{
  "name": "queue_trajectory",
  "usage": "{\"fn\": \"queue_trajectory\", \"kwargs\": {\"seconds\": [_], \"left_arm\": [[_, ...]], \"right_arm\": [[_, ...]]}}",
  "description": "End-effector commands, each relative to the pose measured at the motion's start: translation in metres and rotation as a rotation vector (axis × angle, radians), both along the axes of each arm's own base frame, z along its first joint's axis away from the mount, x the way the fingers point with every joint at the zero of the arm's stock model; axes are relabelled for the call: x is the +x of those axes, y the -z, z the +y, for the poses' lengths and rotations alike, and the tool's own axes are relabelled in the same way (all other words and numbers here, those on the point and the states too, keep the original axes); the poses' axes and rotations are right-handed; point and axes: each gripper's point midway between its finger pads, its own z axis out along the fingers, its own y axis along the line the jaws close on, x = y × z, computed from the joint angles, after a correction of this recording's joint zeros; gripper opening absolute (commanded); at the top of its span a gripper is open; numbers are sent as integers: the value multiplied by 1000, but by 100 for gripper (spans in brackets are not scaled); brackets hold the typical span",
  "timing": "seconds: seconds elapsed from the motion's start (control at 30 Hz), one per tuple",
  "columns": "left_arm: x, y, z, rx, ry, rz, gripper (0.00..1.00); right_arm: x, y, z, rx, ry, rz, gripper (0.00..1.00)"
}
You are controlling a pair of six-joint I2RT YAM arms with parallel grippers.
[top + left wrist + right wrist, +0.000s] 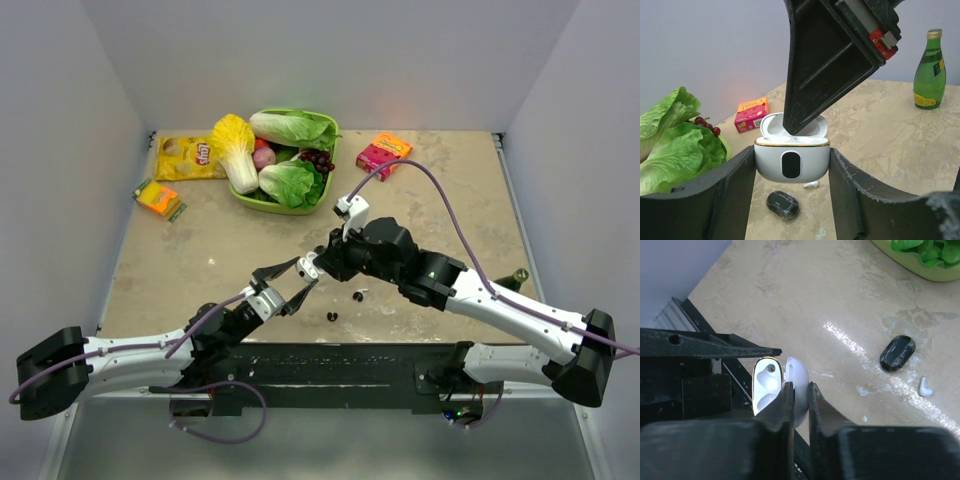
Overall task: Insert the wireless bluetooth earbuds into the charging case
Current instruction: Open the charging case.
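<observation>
The white charging case (792, 162) hangs above the table with its lid (797, 371) swung open. My left gripper (792, 167) is shut on its body, one finger on each side. In the right wrist view both sockets of the case (765, 385) look empty. My right gripper (800, 388) is shut on the open lid, pinching it between its fingers. From above, the two grippers meet at the case (309, 268). A tiny white earbud and a black oval piece lie on the table just right of the case.
A glossy black oval piece (782, 205) (897, 353) lies on the table under the case, a small white bit (811, 184) (925, 386) beside it. A green basket of vegetables (330, 160), a red box (384, 153), a chip bag (187, 157) and a green bottle (929, 70) stand around.
</observation>
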Motion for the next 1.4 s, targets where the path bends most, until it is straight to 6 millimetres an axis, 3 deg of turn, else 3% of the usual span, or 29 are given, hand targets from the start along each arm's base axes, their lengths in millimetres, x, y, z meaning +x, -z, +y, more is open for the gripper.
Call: {"fn": "queue_trajectory", "kwargs": {"seconds": [0.0, 0.03, 0.27, 0.33, 0.37, 0.4, 0.73, 0.83, 0.87, 0.93, 0.97, 1.03, 1.07, 1.13, 1.37], "left_arm": [[-2, -12, -5, -48, 21, 22, 14], [0, -3, -8, -10, 19, 49, 18], [3, 3, -15, -4, 21, 111, 45], [3, 3, -15, -15, 20, 123, 60], [4, 3, -15, -15, 16, 126, 98], [4, 5, -15, -13, 16, 132, 100], [3, 11, -20, -37, 34, 248, 100], [-11, 1, -24, -84, 133, 315, 100], [-30, -5, -29, -88, 252, 304, 100], [-38, -10, -27, -117, 335, 335, 100], [-52, -13, -30, -108, 430, 330, 100], [-56, -21, -28, -132, 492, 336, 97], [-65, -22, -29, -120, 550, 332, 94], [-66, -31, -30, -127, 578, 315, 90], [-72, -33, -45, -58, 660, 323, 81]], "right_arm": [[6, -11, -5, -30, -14, -83, 0], [5, -13, -4, -38, -31, -88, 0], [-1, -26, -13, -59, -81, -168, 0], [-1, -32, -17, -64, -82, -200, 0], [-2, -32, -20, -77, -86, -203, 0], [-1, -34, -22, -91, -85, -215, 0], [-4, -46, -32, -111, -95, -283, 0], [-18, -55, -35, -69, -177, -409, 0], [-25, -66, -33, -15, -202, -442, 0], [-34, -75, -35, -10, -251, -498, 0], [-40, -69, -35, -44, -301, -500, 0], [-44, -73, -34, -72, -342, -496, 0], [-48, -60, -31, -118, -382, -460, 0], [-52, -57, -25, -125, -414, -445, 0], [-54, -46, -21, -148, -434, -401, 0]]}}
